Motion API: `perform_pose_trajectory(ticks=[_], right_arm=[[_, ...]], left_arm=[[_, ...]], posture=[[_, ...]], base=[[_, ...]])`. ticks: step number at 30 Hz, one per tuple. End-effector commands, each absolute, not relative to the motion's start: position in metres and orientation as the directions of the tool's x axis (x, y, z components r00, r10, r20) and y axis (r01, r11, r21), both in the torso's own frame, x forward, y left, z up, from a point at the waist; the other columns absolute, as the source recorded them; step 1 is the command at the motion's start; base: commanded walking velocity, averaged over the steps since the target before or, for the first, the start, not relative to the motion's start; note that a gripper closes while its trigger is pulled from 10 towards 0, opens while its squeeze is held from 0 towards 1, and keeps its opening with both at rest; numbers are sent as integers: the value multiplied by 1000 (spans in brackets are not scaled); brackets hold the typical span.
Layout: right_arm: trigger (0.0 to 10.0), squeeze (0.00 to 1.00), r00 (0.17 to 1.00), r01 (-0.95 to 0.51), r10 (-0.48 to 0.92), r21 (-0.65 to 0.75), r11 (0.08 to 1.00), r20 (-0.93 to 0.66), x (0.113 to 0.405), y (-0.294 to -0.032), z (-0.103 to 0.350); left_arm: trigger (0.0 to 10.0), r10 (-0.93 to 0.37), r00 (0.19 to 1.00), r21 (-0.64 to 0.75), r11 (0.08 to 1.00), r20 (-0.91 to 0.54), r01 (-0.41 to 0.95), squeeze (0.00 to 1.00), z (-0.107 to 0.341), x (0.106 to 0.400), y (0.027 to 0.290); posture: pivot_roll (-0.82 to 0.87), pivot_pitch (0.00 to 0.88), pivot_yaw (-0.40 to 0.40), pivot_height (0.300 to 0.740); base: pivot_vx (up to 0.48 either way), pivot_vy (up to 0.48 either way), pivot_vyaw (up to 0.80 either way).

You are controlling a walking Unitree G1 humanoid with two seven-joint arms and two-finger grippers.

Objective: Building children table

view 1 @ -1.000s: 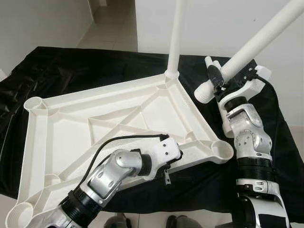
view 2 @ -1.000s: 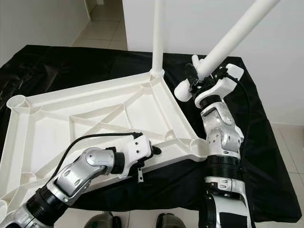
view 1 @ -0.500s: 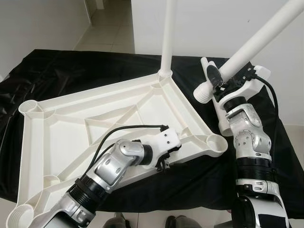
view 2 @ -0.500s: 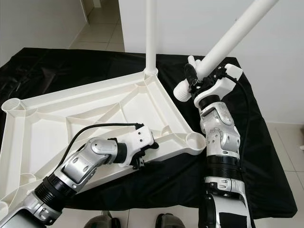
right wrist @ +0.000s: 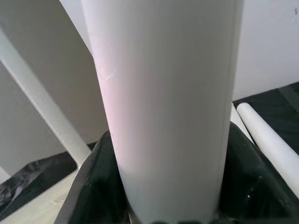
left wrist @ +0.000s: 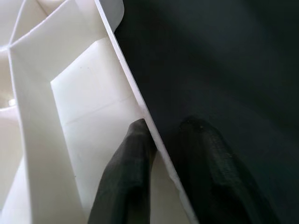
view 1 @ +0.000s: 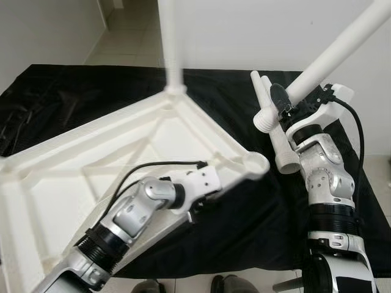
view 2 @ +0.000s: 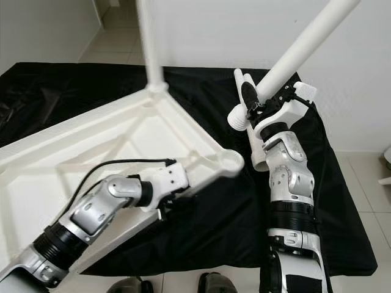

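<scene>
The white ribbed tabletop [view 1: 73, 177] lies upside down on a black cloth. One white leg [view 1: 171, 43] stands upright in its far corner. My left gripper [left wrist: 163, 126] is shut on the tabletop's near rim, one finger inside and one outside, just short of the empty corner socket [view 1: 255, 163]. My right gripper [view 1: 287, 104] is shut on a second white leg [view 1: 342, 46] that slants up to the right, with its lower end above and behind the empty socket. In the right wrist view that held leg [right wrist: 163, 93] runs between the fingers.
Two spare legs [view 1: 278, 137] lie on the black cloth [view 1: 244, 232] beside my right arm. A white wall stands close behind. The cloth's front edge drops to tiled floor near my feet, and the cloth is rumpled at the far left [view 1: 43, 104].
The tabletop has swung left with my left gripper on its rim. The empty corner socket now lies farther back, nearer the held leg's lower end. The right arm has barely moved.
</scene>
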State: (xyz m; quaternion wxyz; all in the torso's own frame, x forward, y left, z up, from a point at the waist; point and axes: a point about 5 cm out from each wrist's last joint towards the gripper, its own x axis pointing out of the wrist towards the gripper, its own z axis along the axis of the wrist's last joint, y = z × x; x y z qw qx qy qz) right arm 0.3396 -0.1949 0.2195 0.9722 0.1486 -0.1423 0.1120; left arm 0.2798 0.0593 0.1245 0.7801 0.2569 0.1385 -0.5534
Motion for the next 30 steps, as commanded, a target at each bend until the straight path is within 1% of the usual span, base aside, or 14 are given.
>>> perform_pose_trajectory(ticks=[1,2,3,6,7,8,15,16,21,22,24,25,28,30], right_arm=[[10000,0,925,-289,207,234,928,319,338,-191,223],[10000,0,925,-291,212,231,928,315,338,-191,222],[10000,0,923,-306,232,220,926,308,337,-189,221],[10000,0,918,-331,268,197,923,292,336,-186,218],[10000,0,915,-345,284,189,919,285,336,-184,216],[10000,0,911,-361,304,182,914,281,335,-182,216],[10000,0,904,-380,325,171,909,279,334,-180,215],[10000,0,900,-391,338,163,906,276,334,-179,215],[10000,0,897,-397,346,160,904,274,334,-178,215],[10000,0,890,-415,368,142,899,270,333,-177,215],[10000,0,887,-421,376,133,897,269,333,-177,215],[10000,0,886,-422,377,132,897,270,333,-177,216],[10000,0,887,-420,375,129,898,270,333,-178,216],[10000,0,886,-419,375,127,899,272,333,-179,217]], left_arm=[[0,-696,451,256,372,-559,892,0,108,287,80],[0,-695,451,264,367,-559,892,0,110,288,82],[549,-696,455,275,362,-556,891,0,113,290,86],[549,-702,456,293,350,-546,890,0,117,293,90],[10000,-715,441,302,324,-542,897,0,119,292,90],[10000,-734,415,309,287,-537,907,0,120,289,88],[10000,-761,390,306,261,-519,916,0,121,285,80],[10000,-776,368,302,239,-512,923,0,122,282,76],[10000,-782,359,300,230,-509,926,0,122,281,74],[10000,-799,323,293,192,-507,937,0,121,275,68],[10000,-803,304,283,176,-513,943,0,119,273,66],[10000,-804,297,281,169,-515,945,259,119,272,66],[10000,-808,276,277,146,-520,950,271,118,269,66],[10000,-813,247,278,110,-527,954,196,118,264,66]], posture=[[21,82,18,740],[23,82,19,740],[24,83,18,740],[25,83,18,740],[24,83,19,740],[25,83,19,740],[23,80,18,740],[24,81,16,740],[24,81,16,740],[21,77,16,740],[19,76,18,740],[18,75,19,740],[17,74,19,740],[17,74,19,740]], base=[[0,0,0],[0,0,0],[0,0,0],[0,0,0],[0,0,0],[0,0,0],[0,0,0],[0,0,0],[0,0,0],[0,0,0],[0,0,0],[0,0,0],[0,0,0],[0,0,0]])
